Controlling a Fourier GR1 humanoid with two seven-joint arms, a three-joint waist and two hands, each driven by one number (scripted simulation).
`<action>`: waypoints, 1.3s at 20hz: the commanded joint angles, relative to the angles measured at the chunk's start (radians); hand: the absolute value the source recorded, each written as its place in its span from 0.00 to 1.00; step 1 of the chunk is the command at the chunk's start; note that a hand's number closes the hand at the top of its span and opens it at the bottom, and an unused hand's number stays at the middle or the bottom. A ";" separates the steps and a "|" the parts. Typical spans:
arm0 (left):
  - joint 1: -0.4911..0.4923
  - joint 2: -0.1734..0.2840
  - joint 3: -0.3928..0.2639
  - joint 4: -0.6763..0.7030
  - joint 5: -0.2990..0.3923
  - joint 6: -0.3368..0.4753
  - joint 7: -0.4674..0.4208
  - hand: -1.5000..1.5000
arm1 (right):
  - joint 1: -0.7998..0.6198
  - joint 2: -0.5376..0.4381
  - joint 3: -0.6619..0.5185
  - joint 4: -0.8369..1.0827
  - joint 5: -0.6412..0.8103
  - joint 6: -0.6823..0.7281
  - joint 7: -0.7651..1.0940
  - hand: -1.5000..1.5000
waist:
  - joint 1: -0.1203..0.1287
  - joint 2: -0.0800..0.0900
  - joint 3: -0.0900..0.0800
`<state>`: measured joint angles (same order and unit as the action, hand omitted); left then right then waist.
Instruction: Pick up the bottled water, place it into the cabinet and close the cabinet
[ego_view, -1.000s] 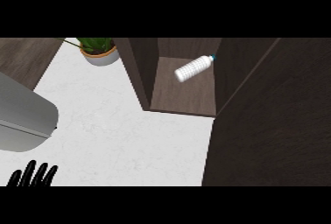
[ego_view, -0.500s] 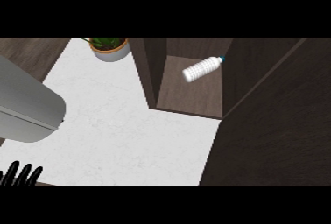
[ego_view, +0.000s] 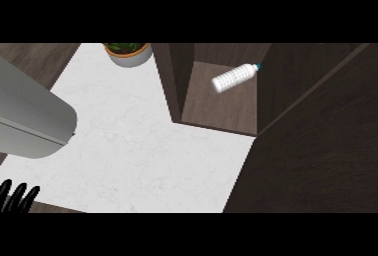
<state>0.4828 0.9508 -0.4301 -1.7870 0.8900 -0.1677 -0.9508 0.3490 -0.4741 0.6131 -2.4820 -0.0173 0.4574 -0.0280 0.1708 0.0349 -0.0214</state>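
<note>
Left hand (ego_view: 16, 196) sat at near-left corner, fingers straight and spread, holding nothing. Farther right, bottled water (ego_view: 234, 78) lay on its side inside the open cabinet (ego_view: 221, 112), long axis diagonal, cap pointing far-right. Label unreadable. Potted plant (ego_view: 130, 52) far-left.

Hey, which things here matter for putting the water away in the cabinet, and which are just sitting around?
For the job:
- bottled water, lying inside the cabinet
- cabinet, open
- cabinet door

Just there:
- potted plant at the counter's far edge
- left hand, resting at the lower left
</note>
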 joint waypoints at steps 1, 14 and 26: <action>-0.005 0.011 0.020 -0.008 0.011 -0.026 -0.013 0.00 | -0.043 0.100 0.061 0.090 -0.021 -0.078 0.126 1.00 | 0.011 0.010 0.003; -0.016 0.038 0.055 0.001 0.028 -0.068 0.001 0.00 | -0.078 0.187 0.023 0.224 -0.261 -0.069 0.188 1.00 | 0.040 0.031 0.008; 0.004 0.042 0.086 0.016 0.069 -0.081 0.017 0.00 | -0.570 0.439 -0.296 0.653 -0.234 -0.313 0.319 1.00 | -0.007 0.000 0.016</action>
<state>0.4906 0.9947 -0.3522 -1.7689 0.9458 -0.2237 -0.9252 -0.0519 -0.1216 0.3838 -1.9817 -0.2858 0.2458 0.2354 0.1759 0.0406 -0.0078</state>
